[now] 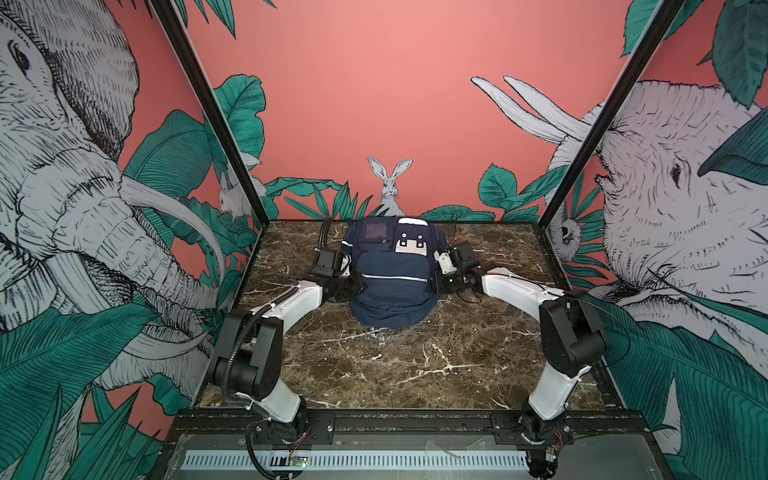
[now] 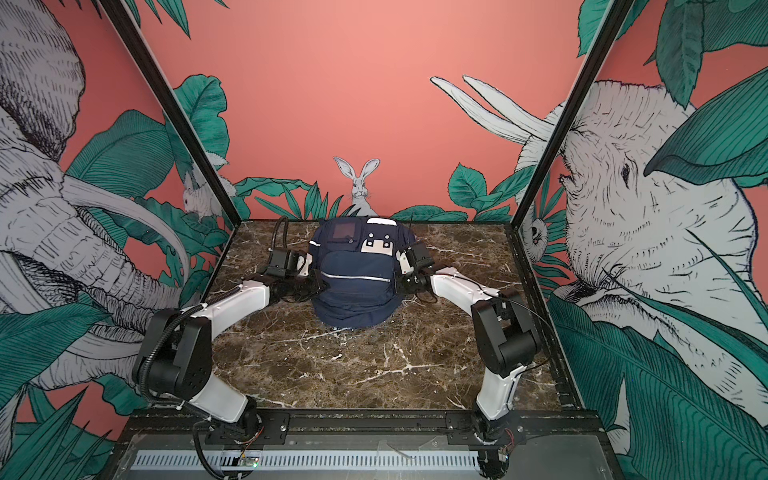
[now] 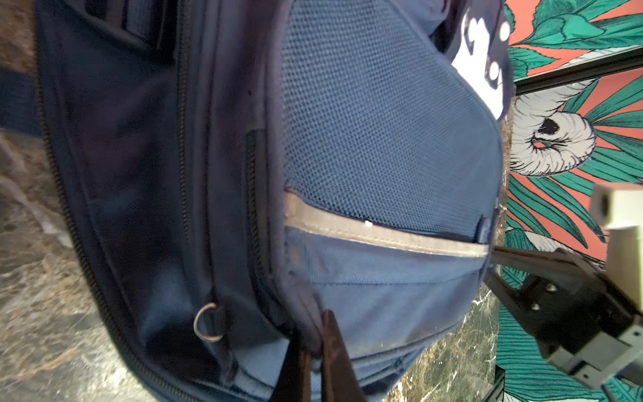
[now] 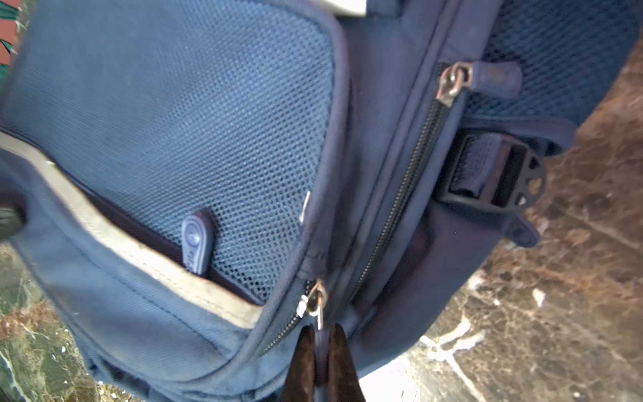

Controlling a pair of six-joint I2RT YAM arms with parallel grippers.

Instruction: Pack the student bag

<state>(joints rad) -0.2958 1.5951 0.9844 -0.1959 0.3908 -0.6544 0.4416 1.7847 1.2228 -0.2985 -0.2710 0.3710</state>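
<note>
the student bag (image 1: 392,286) (image 2: 353,282) lies on the far middle of the marble counter (image 1: 395,365), front side up. its rounded end points near. the white patch (image 1: 411,245) and the dark square patch (image 1: 374,230) sit at its far end, close to the back wall. the reflective grey stripe (image 1: 395,277) runs left to right across the front pocket.

both arms reach in from the near corners, one to each side of the bag. the left pincer (image 1: 351,286) (image 2: 309,286) is against the bag's left flank. in the left wrist view its two dark fingers are together (image 3: 315,334), clamped on a fold of the piped edge of the front pocket, just below the grey stripe (image 3: 382,236). a small metal d-ring (image 3: 208,322) hangs beside that spot.

the right pincer (image 1: 440,282) (image 2: 401,282) is against the bag's right flank. in the right wrist view its fingers are together (image 4: 318,336), clamped on the zip pull (image 4: 317,306) of the front pocket's zip, whose metal tab runs down between the tips. a rubber zip tab (image 4: 196,243) lies on the mesh just above the stripe. a second zip slider (image 4: 452,81) sits further along the bag's side, and a black strap buckle (image 4: 501,174) rests against the counter there. the left wrist view also catches the right pincer (image 3: 492,264) touching the bag's opposite side.
</note>
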